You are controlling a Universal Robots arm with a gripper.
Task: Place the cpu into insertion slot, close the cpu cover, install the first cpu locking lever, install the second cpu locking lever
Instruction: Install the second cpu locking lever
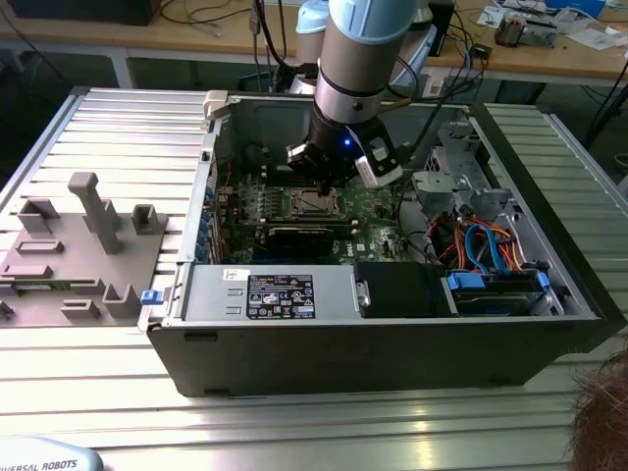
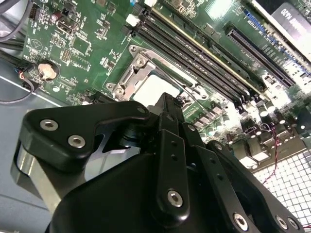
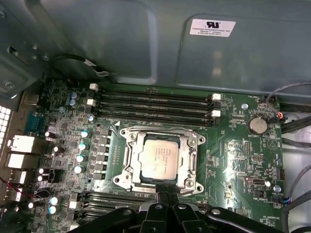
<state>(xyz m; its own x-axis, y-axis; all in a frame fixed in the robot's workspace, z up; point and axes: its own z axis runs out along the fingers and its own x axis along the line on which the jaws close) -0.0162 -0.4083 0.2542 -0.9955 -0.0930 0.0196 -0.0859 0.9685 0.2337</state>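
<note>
The cpu, a silver-grey square, lies flat in its slot on the green board. The cpu cover, a silvery frame with a square window, lies down around it. In both wrist views my gripper is shut, its black fingertips pressed together with nothing visible between them, right at one edge of the socket. In the exterior view the gripper hangs just above the socket inside the open computer case. I cannot make out how the thin locking levers stand.
Black memory slots run along one side of the socket, and a row of capacitors along another. The case wall, a drive cage and cables surround the board. A grey fixture stands at the exterior view's left.
</note>
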